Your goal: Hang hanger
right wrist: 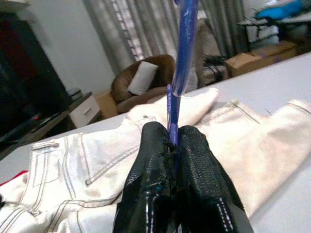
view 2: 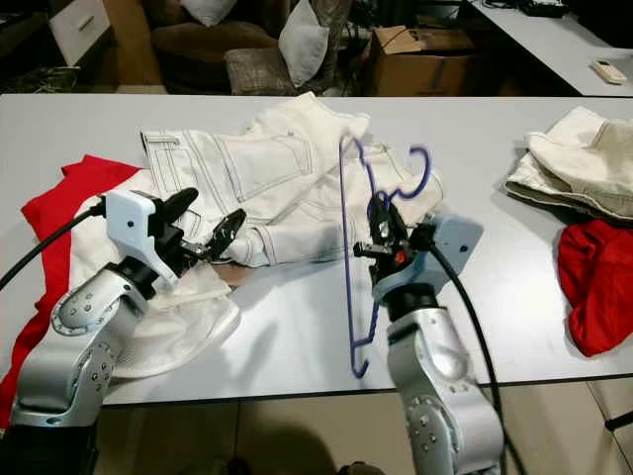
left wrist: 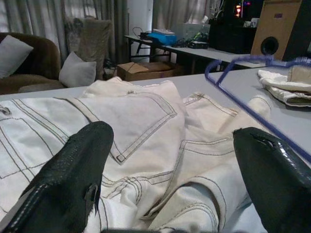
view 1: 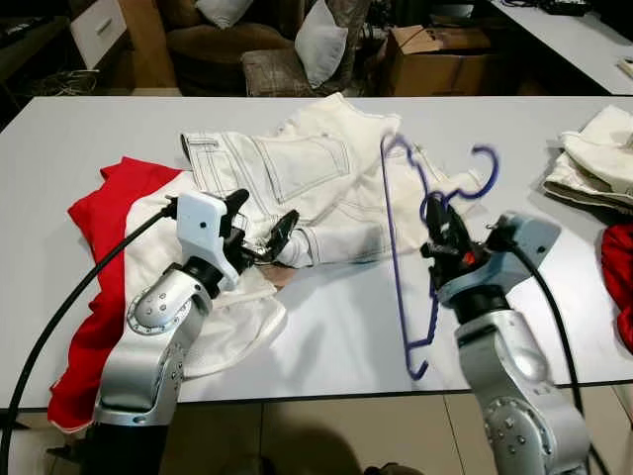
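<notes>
Hands first, nearest us: our right hand (view 1: 436, 220) is clenched on a thin blue hanger (view 1: 396, 247), its two black fingers (right wrist: 194, 165) pressed together on the wire. We hold the hanger raised off the white counter (view 1: 346, 336), standing almost on edge, its hook (view 1: 482, 173) pointing to the right and its lower end hanging near the front edge. Our left hand (view 1: 262, 230) is released, fingers (left wrist: 73, 170) spread wide, hovering low over the near hem of a pair of white jeans (view 1: 297, 178). The jeans sprawl across the middle of the counter, back pocket up, and reach behind the hanger. Under our left arm lies a red garment (view 1: 99, 237) with a white cloth (view 1: 237, 327) over it. Farther right, at the counter's edge, we see a folded cream cloth (view 1: 593, 158) and, nearer, another red piece (view 1: 621, 267). Beyond the counter stand a brown armchair (view 1: 208, 45) with pale cushions (view 1: 321, 40) and an open cardboard box (view 1: 435, 59).
</notes>
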You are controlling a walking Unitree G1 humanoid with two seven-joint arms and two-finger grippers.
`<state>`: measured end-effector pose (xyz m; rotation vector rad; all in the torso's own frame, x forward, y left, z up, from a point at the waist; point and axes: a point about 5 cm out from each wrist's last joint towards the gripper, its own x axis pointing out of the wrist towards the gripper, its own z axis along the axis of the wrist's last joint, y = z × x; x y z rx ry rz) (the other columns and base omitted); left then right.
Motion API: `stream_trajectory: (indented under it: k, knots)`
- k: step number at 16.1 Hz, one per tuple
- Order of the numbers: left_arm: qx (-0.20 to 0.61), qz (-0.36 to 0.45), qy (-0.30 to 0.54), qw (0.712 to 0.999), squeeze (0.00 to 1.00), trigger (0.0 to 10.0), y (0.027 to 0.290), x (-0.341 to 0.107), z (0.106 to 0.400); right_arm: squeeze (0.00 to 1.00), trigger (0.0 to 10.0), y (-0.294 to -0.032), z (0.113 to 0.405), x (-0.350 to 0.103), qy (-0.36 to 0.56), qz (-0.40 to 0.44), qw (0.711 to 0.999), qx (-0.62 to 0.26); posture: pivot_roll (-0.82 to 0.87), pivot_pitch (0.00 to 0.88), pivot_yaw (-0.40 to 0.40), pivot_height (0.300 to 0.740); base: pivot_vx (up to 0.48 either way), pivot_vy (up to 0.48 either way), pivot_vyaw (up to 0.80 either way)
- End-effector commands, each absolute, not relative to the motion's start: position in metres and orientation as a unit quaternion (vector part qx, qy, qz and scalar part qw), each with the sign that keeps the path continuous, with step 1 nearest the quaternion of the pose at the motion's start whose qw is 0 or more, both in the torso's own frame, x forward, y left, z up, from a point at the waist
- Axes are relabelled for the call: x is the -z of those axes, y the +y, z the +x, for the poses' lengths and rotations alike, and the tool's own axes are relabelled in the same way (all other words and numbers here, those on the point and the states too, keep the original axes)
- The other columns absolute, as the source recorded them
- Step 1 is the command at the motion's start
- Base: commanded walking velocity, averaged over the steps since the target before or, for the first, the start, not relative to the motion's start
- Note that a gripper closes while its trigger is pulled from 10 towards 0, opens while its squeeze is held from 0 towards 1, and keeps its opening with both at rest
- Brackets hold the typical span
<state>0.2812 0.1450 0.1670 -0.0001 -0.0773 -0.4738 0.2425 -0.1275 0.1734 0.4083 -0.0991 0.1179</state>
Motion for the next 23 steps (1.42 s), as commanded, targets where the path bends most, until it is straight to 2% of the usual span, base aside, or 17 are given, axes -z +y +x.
stream_trajectory:
  k: [1, 2, 6, 17, 21, 22, 23]
  knots:
    - [0.234, -0.001, -0.036, 0.971, 1.00, 10.0, 0.145, -0.167, 0.280, 0.00, 10.0, -0.130, 0.242, -0.175, -0.052, 0.194, 0.979, -0.044, -0.12, 0.049, 0.016, 0.740, 0.000, 0.000, 0.00]
    - [0.235, -0.002, -0.036, 0.971, 1.00, 10.0, 0.144, -0.168, 0.279, 0.00, 10.0, -0.132, 0.242, -0.175, -0.050, 0.173, 0.983, -0.031, -0.12, 0.048, 0.015, 0.740, 0.000, 0.000, 0.00]
    - [0.238, -0.006, -0.027, 0.971, 1.00, 10.0, 0.144, -0.163, 0.276, 0.00, 10.0, -0.130, 0.242, -0.179, -0.061, 0.179, 0.981, -0.037, -0.12, 0.044, 0.013, 0.740, 0.000, 0.000, 0.00]
    - [0.228, -0.005, -0.012, 0.973, 1.00, 10.0, 0.143, -0.155, 0.276, 0.00, 10.0, -0.131, 0.244, -0.172, -0.050, 0.236, 0.970, -0.039, -0.12, 0.044, -0.004, 0.740, 0.000, 0.000, 0.00]
    - [0.190, -0.044, -0.007, 0.981, 1.00, 10.0, 0.147, -0.150, 0.273, 0.00, 10.0, -0.130, 0.243, -0.173, -0.063, 0.271, 0.959, -0.058, -0.11, 0.037, -0.006, 0.740, 0.000, 0.000, 0.00]
    - [0.184, -0.046, -0.011, 0.982, 1.00, 10.0, 0.149, -0.151, 0.271, 0.00, 10.0, -0.128, 0.244, -0.172, -0.048, 0.251, 0.965, -0.057, -0.11, 0.037, -0.010, 0.740, 0.000, 0.000, 0.00]
    - [0.183, -0.039, -0.019, 0.982, 0.95, 10.0, 0.150, -0.153, 0.269, 0.00, 10.0, -0.125, 0.245, -0.171, -0.029, 0.242, 0.967, -0.071, -0.11, 0.035, -0.023, 0.740, 0.000, 0.000, 0.00]
